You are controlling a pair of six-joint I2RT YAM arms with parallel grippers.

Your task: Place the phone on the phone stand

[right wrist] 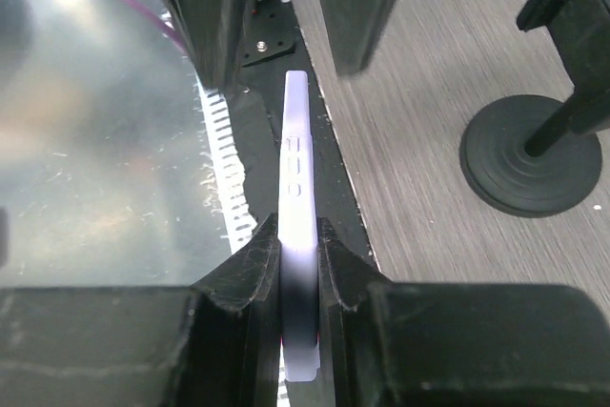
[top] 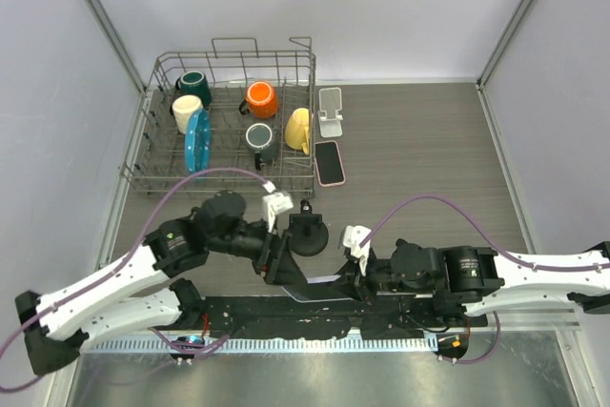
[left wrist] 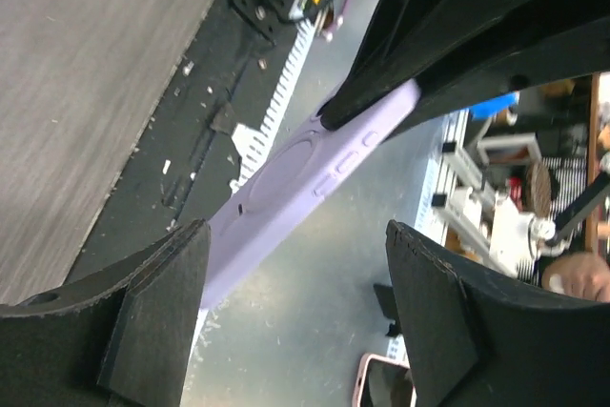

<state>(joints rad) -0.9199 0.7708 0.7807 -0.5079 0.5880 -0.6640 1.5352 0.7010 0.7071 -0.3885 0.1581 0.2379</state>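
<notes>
1. My right end effector [right wrist: 297, 247] is clamped on the lavender phone [right wrist: 295, 154], its fingers pressing the front and back faces at one end.
2. The phone is held on edge, side buttons up, over the near edge of the bench [top: 429, 159] about midway along it, and it points toward the left arm.
3. My left end effector [left wrist: 297, 264] is spread wide and grips nothing. In its wrist view the phone's free end shows in the gap between its fingers.
4. The black phone stand [top: 307, 235] sits upright on its round base near the middle of the near edge, just beyond both end effectors.
5. A dish rack [top: 233, 57] fills the far-left corner. Just beside its right side are a white stand [top: 330, 110] and a pink phone [top: 329, 162] lying flat.
</notes>
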